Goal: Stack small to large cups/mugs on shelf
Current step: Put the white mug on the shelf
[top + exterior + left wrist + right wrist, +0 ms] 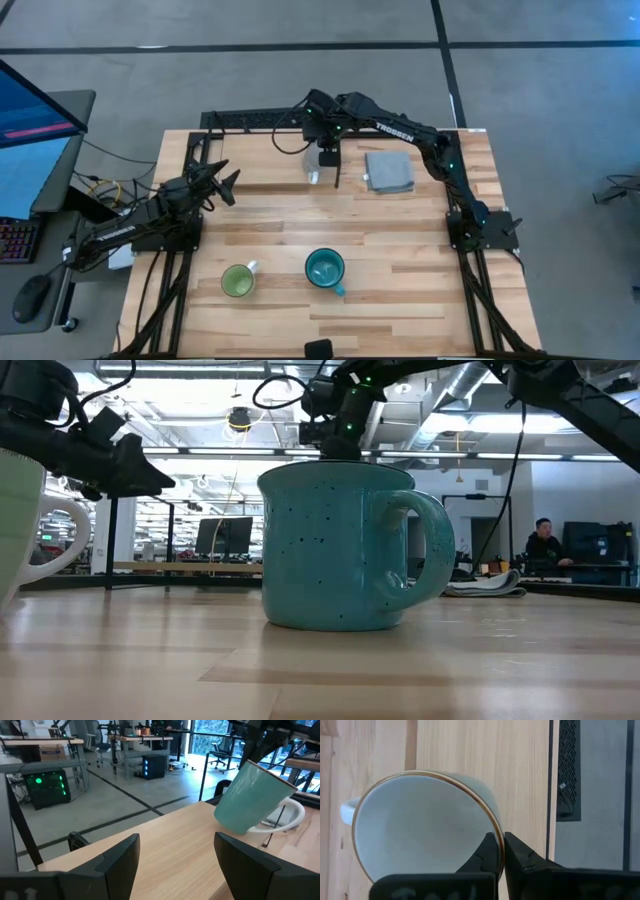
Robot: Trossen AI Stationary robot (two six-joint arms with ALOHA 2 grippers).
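Note:
A small mint-green mug [313,172] hangs tilted in my right gripper [328,160] over the light-wood shelf [260,160] at the table's far side. It also shows in the left wrist view [252,800]. The low view hides it behind the teal mug. The teal blue mug [325,268] and the light green mug [238,281] stand upright on their bases on the tabletop near the front edge. My left gripper [228,185] is open and empty at the table's left, pointing toward the mint-green mug. My right gripper [499,840] pinches the mint-green mug's rim wall [496,827], one finger inside the mug and one outside, on the side opposite the handle [347,811]. The fingers come from above. The mug hangs tilted; whether its base edge [227,822] touches the shelf I cannot tell.
A folded grey cloth [390,170] lies on the tabletop to the right of the mint-green mug. Black frame posts [207,122] stand at the shelf's far corners. A monitor [30,130] stands off the table's left. A person [543,540] sits far behind the table.

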